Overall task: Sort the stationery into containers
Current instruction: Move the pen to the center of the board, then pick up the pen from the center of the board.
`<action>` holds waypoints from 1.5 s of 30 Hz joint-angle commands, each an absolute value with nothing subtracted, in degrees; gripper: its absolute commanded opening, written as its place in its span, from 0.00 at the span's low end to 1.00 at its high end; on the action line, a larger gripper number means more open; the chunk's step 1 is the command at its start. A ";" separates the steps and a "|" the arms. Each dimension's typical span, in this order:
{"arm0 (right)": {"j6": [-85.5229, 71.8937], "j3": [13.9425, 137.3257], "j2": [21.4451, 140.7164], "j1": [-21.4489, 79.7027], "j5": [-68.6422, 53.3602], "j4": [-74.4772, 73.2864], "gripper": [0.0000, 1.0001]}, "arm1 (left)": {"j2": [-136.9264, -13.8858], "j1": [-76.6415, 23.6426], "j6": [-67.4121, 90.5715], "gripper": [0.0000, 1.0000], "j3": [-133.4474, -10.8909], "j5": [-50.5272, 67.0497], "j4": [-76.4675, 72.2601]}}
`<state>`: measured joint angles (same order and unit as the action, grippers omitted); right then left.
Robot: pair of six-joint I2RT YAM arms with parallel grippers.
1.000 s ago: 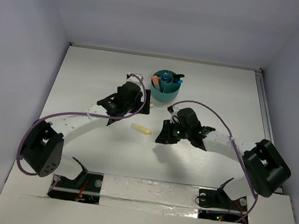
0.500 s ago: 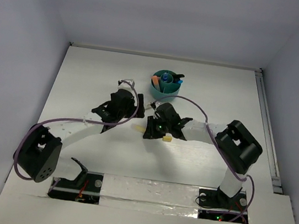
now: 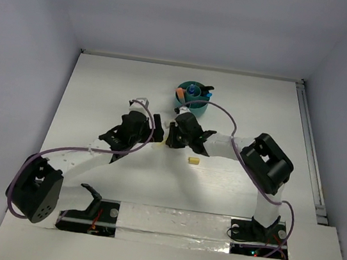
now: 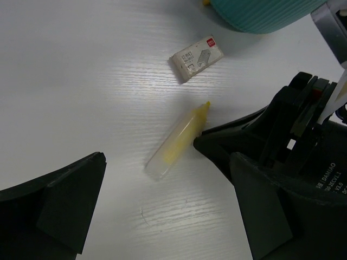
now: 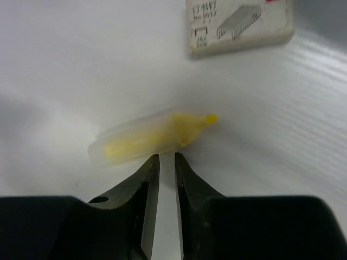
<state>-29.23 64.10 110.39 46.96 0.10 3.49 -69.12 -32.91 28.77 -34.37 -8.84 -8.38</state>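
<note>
On the white table (image 3: 101, 94) we see the yellow highlighter (image 4: 179, 138) lying flat between the two arms, near the teal cup (image 4: 260, 13) and a small white box (image 4: 196, 57). Our left claw (image 4: 165, 173) hangs spread wide, gripping nothing. Our right claw (image 5: 165, 161) is pinched almost shut on nothing, its tips just beside the highlighter's barrel.
</note>
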 commanded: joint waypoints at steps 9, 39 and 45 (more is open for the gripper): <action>-24.87 61.63 101.71 47.29 6.59 10.55 0.30 | -69.25 -32.61 25.32 0.86 -32.61 -4.58 -12.73; -27.25 38.06 62.14 46.76 9.94 -5.62 0.35 | -88.24 -38.50 17.67 0.67 -43.51 -8.88 -6.50; -26.54 37.71 60.91 46.76 9.05 -6.94 0.35 | -91.05 -38.50 17.05 0.53 -44.38 -8.44 -6.50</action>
